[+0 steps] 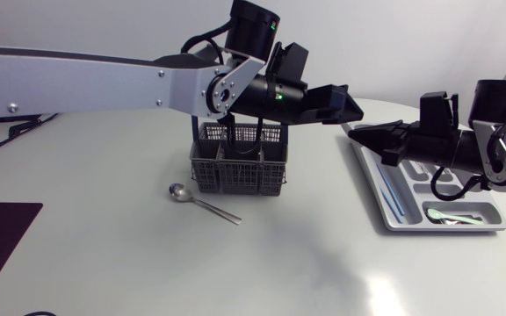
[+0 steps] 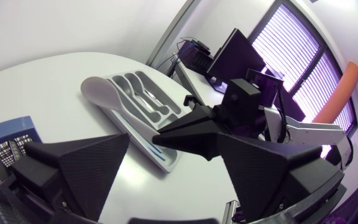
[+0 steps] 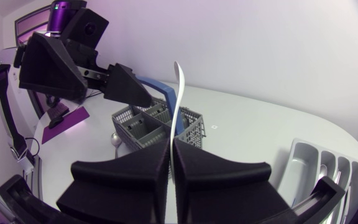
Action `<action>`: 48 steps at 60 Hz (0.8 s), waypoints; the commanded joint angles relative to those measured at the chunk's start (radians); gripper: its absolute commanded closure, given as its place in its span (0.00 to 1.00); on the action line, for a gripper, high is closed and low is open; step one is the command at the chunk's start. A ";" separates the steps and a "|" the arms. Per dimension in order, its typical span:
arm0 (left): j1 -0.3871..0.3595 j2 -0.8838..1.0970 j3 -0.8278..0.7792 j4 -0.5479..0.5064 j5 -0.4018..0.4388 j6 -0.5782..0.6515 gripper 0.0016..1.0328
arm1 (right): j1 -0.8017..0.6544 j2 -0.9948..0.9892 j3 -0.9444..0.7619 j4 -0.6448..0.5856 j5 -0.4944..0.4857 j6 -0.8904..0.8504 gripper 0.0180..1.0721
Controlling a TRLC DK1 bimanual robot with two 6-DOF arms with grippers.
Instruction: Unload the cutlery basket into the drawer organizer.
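a metal spoon (image 1: 202,203) lies beside the cutlery basket (image 1: 238,162), the left gripper (image 1: 351,101) spread and empty above. the right gripper (image 3: 171,149), near the drawer organizer (image 1: 437,229), pinches a thin white utensil (image 3: 176,106) by one end; it could swivel and miss its slot.

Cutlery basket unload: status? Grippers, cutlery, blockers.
Left gripper open, empty, just past the basket. Right gripper shut on white utensil, near the organizer. Left gripper close ahead of it; spoon loose on table by basket.
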 commanded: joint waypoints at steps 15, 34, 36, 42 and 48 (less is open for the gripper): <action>0.006 0.020 -0.001 0.031 -0.021 -0.057 0.07 | 0.082 -0.146 -0.029 -0.030 0.066 0.135 0.95; 0.020 0.019 -0.018 0.077 -0.021 -0.096 0.48 | 0.126 -0.168 -0.056 -0.032 0.094 0.182 0.95; 0.021 0.019 -0.024 0.093 -0.020 -0.105 0.56 | 0.129 -0.169 -0.058 -0.030 0.096 0.182 0.95; 0.025 0.019 -0.029 0.117 -0.009 -0.123 0.79 | 0.129 -0.169 -0.062 -0.030 0.096 0.184 0.95; 0.023 0.020 -0.033 0.117 0.016 -0.122 0.83 | 0.129 -0.159 -0.062 -0.027 0.096 0.184 0.95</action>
